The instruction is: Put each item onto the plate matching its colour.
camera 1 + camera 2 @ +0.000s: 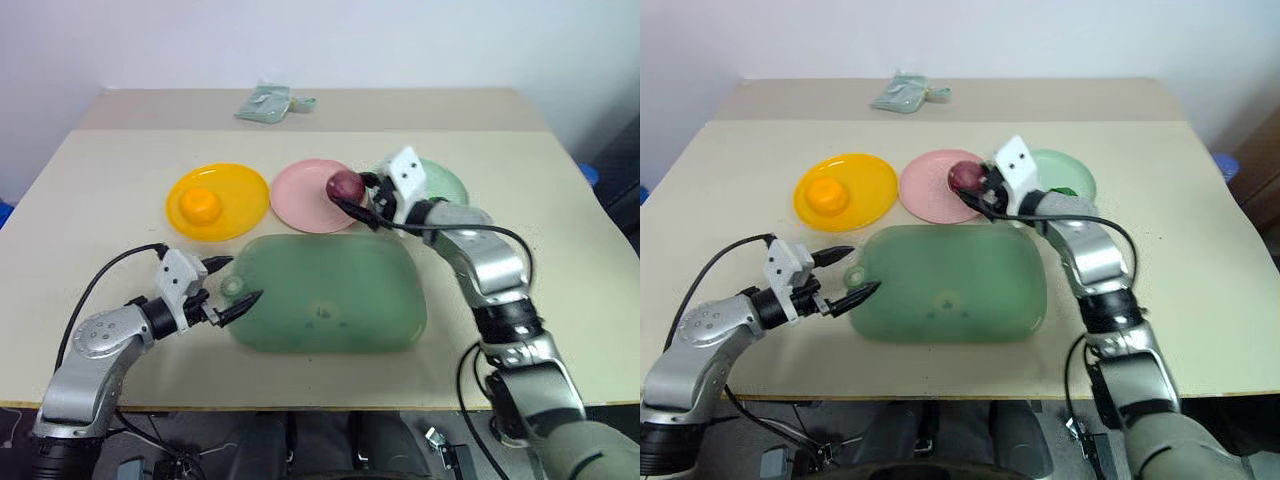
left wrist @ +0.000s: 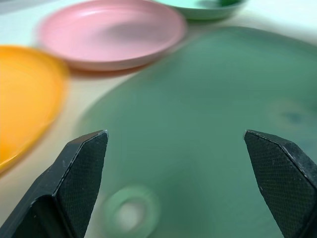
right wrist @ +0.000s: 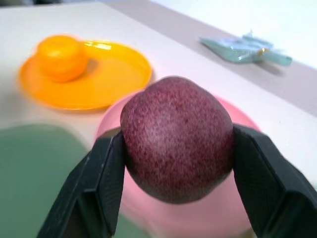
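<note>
While the orange lump (image 1: 201, 206) already sits on the yellow plate (image 1: 240, 190), the right tool (image 3: 178, 148) grips the maroon lump (image 3: 177, 139) above the pink plate (image 1: 300, 195), not yet released. Left tool (image 1: 232, 283) gapes wide, holding nothing, over the green tray (image 1: 330, 300). One item seems left to place.
</note>
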